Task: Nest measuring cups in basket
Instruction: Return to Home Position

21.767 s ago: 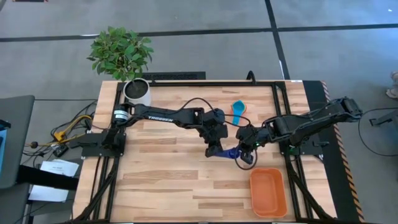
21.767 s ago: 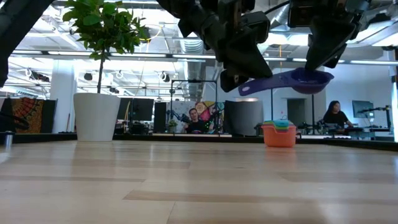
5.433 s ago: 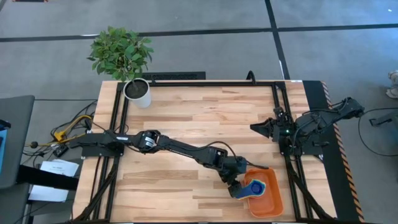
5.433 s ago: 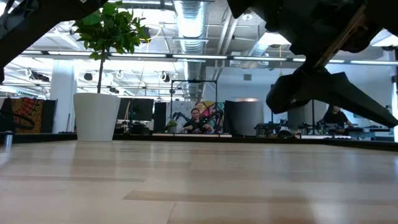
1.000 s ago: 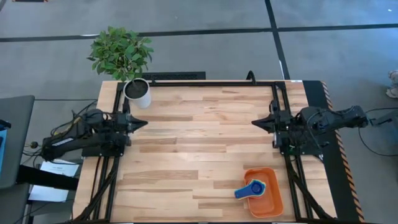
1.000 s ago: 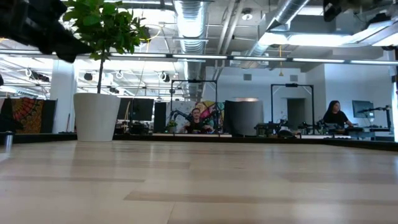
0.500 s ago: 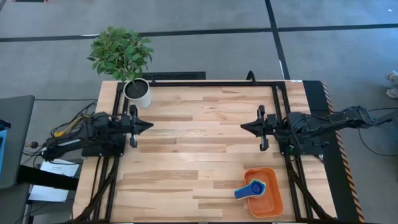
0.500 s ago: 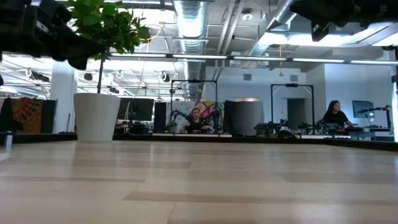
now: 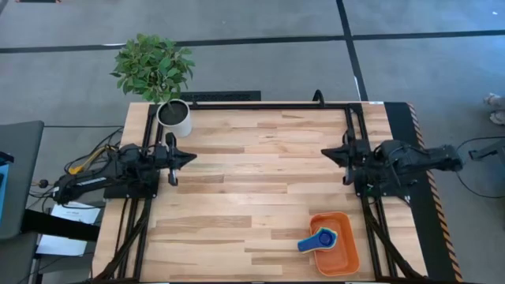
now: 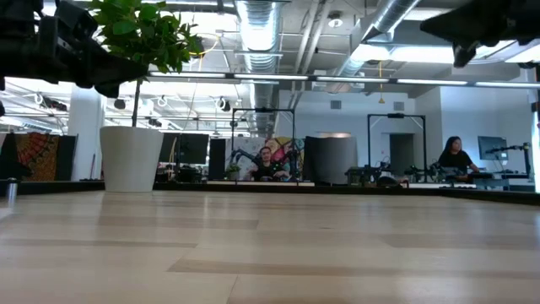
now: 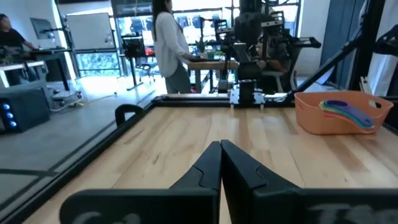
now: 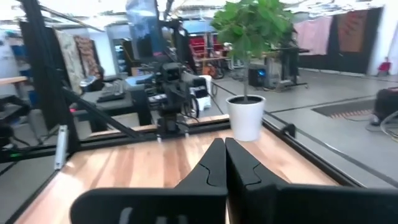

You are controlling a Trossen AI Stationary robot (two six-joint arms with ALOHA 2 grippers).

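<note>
Two dark grippers, both empty. The left gripper sits at its own edge of the table, just beside the white cylindrical plant pot; its wrist view shows the two fingers pressed together with nothing between them. The right gripper sits at the opposite edge, fingers likewise closed tight on nothing.

The shallow orange rectangular plastic basket lies at the near right corner of the table, well apart from both grippers. Inside it rests the nested stack of small plastic measuring cups, purple uppermost, with the purple handle reaching over the basket's rim toward the table's middle. From the left wrist, several coloured rims show layered above the basket's wall; the count cannot be confirmed.

Assessment: the cups look light, stiff and smooth, so a nested stack would likely shift or separate if tipped. The fanned flat handles appear the soundest place to pinch; the rounded bowls would probably slip. The nesting appears complete.
</note>
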